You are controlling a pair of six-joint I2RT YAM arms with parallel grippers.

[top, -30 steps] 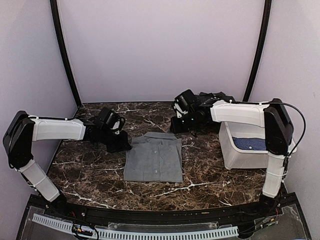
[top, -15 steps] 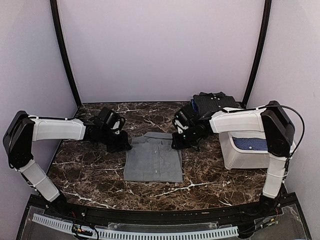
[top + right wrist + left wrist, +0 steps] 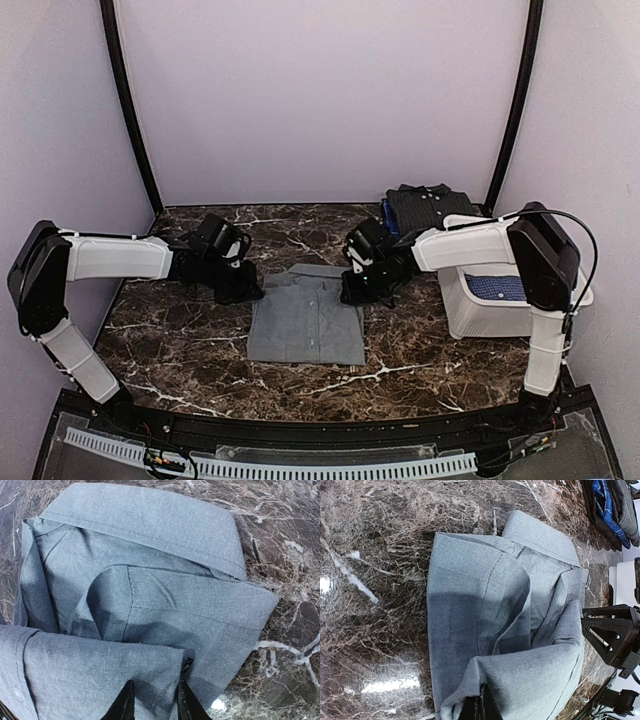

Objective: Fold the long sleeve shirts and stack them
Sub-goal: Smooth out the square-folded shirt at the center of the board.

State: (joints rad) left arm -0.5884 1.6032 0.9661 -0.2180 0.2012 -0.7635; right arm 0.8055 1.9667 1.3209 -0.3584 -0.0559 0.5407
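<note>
Roughly, the job looks partway done. One grey shirt [image 3: 307,318] lies on the middle of the tabletop [image 3: 180,340], already folded into a compact rectangle with its collar at the far edge. At the far right, behind the white tub [image 3: 470,315], sits a stack of dark folded garments [image 3: 430,205], which I take to be the pile this shirt must join. A blue dotted shirt [image 3: 500,288] lies in the tub, not yet folded, so at least that one is left after this.

Both arms meet the grey shirt at its far corners. The left gripper [image 3: 480,707] has its fingers together on a raised fold at the far left corner. The right gripper [image 3: 152,702] has its fingers narrowly apart with the cloth edge at the far right corner between them, not yet pinched. My reading is that the shirt is about to be lifted or given a last fold.

Some things stay unclear. How many pieces make up the dark stack cannot be counted, though a blue layer shows among them in the left wrist view. The right arm crosses the tub, hiding its depth and whatever else it holds. The bottom edge of the left wrist view cuts off all of the left gripper but its fingertips.
</note>
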